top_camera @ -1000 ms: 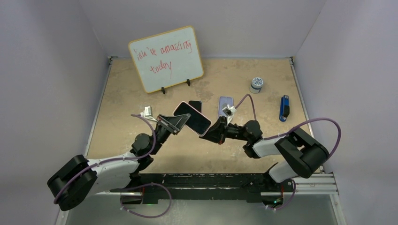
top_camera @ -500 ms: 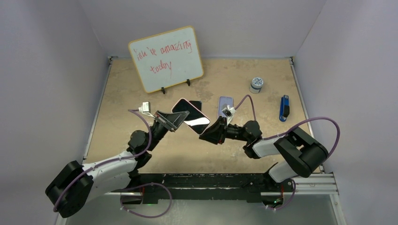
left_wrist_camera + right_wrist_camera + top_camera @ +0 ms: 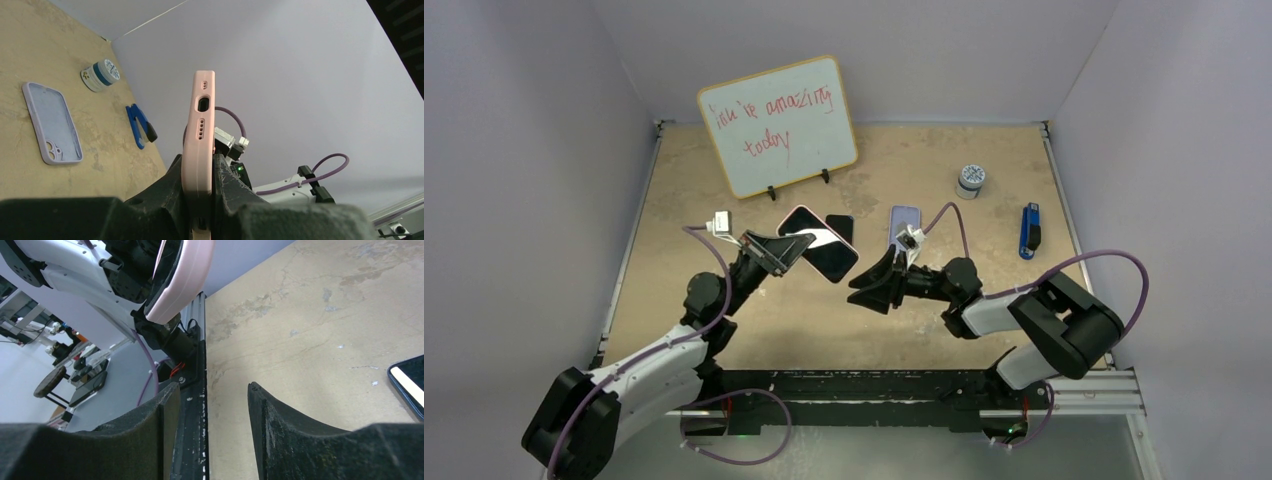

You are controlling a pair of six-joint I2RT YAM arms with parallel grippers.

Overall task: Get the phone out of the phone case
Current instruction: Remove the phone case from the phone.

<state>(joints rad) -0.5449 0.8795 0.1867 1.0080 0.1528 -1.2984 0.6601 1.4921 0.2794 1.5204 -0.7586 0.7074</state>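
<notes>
Phone (image 3: 817, 243) is sitting clamped in left fingers (image 3: 167, 186) while right fingers (image 3: 285, 430), gaping empty, should be hooking only case (image 3: 199, 135) edge.

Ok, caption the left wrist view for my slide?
Left hand clamps the pink-cased phone edge-on, port end up, above a table where an empty lilac case lies flat.

Mid-table, phone (image 3: 826, 256) sitting in left gripper (image 3: 790, 246), right gripper (image 3: 861, 293) hanging just right; whiteboard (image 3: 778, 125) standing far behind, spare case (image 3: 904, 226) lying right.
</notes>
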